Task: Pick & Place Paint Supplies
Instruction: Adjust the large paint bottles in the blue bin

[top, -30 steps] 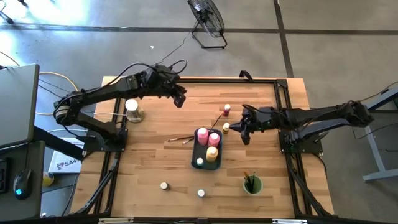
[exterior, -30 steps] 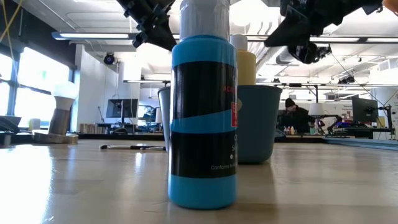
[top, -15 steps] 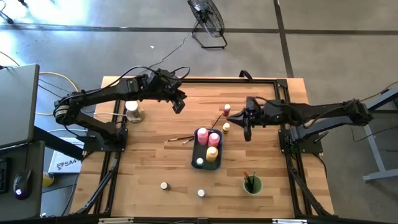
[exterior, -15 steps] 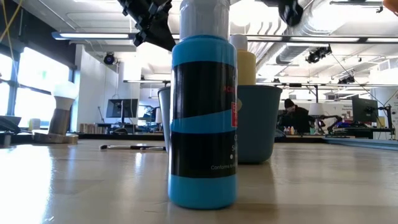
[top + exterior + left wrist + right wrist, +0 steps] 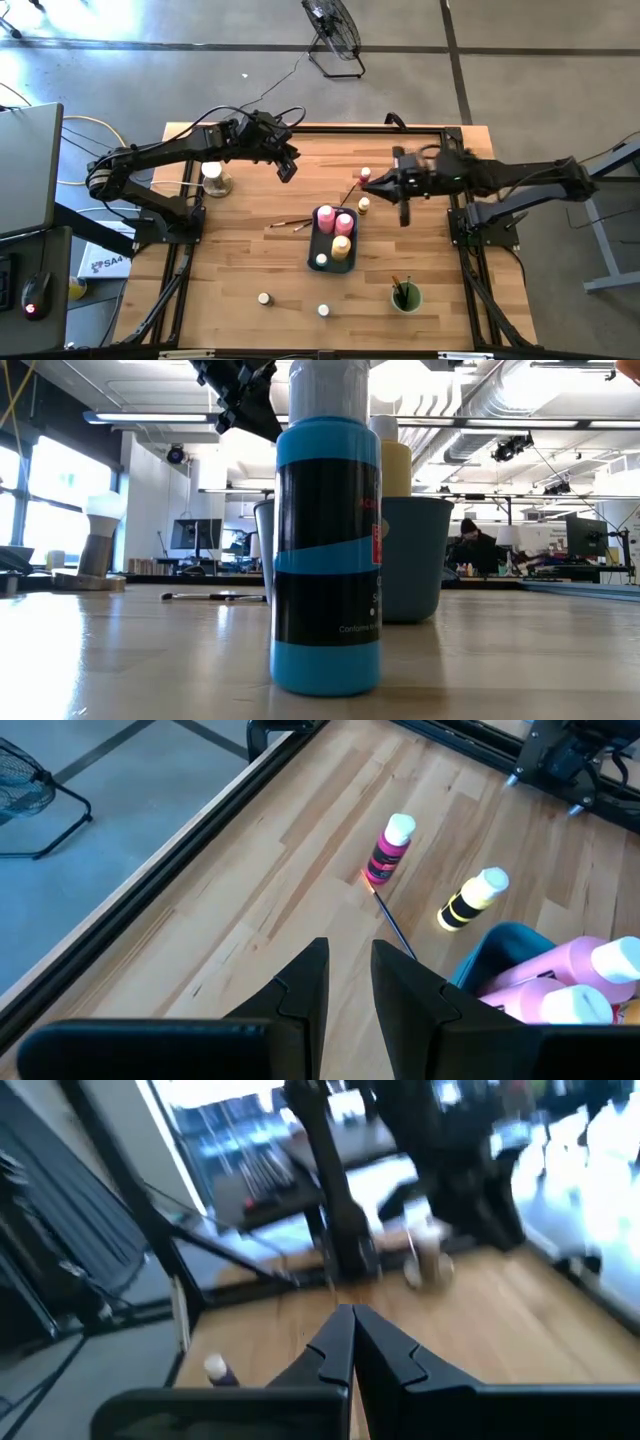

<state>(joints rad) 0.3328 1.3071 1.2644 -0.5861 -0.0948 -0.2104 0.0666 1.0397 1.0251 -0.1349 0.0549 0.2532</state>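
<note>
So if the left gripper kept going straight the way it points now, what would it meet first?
Probably the small pink bottle, which stands nearly in line ahead of the left gripper; bare table lies between them, though depth is unclear.

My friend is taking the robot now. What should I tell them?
Left gripper: slightly open, empty, hovering over the table's far left part.
Right gripper: shut, empty, raised near the pink bottle.
Done: two pink bottles, a yellow one and a small jar sit in the tray; brushes in the green cup.
Left: pink bottle, small yellow jar, two jars near the front edge, loose brushes.
</note>
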